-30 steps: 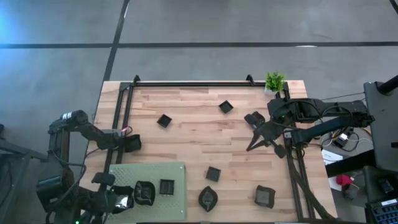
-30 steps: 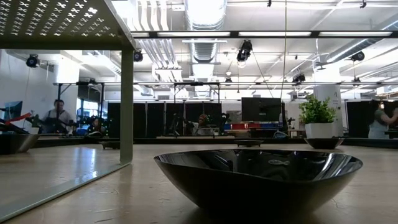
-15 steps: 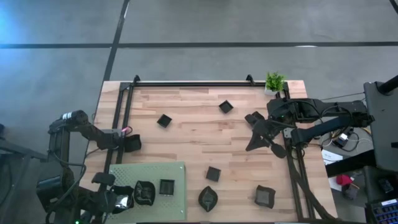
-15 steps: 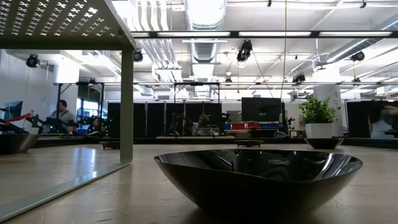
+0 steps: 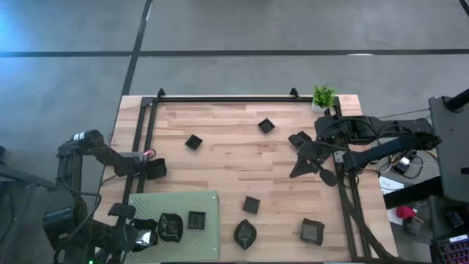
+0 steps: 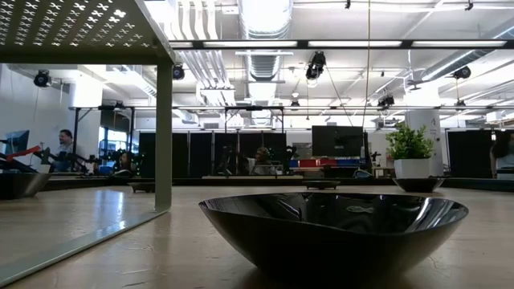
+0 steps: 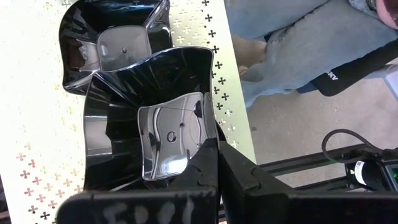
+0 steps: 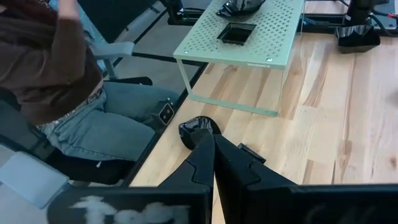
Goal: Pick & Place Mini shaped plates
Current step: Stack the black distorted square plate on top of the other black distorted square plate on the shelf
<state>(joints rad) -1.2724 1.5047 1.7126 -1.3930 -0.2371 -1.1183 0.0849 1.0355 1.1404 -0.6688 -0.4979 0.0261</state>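
Note:
Several mini shaped plates, small and black, lie on the wooden table: square ones, a leaf-like one and a larger one. Three more rest on the raised green mat: two wavy-rimmed ones and a smaller one. My left gripper is shut at one wavy plate's rim. My right gripper is shut and empty. It hangs above the table's right half, slanting toward the near left, beside another plate. The low view shows a round dish but no gripper. My left gripper's shut fingertips stand at the near rim of the wavy plate, slanting down from above. I cannot tell whether they touch it, since the fingers hide the rim's corner. The plate sits upright on the green mat.
A potted plant stands at the far right corner. Black rails frame the table. The mat stands on legs. A seated person's legs are at the near edge. A dark block sits by the left rail.
My right gripper has rolled a little about its own pointing line, staying in place above the table and staying shut. A person in the room behind has moved toward the left in the low view.

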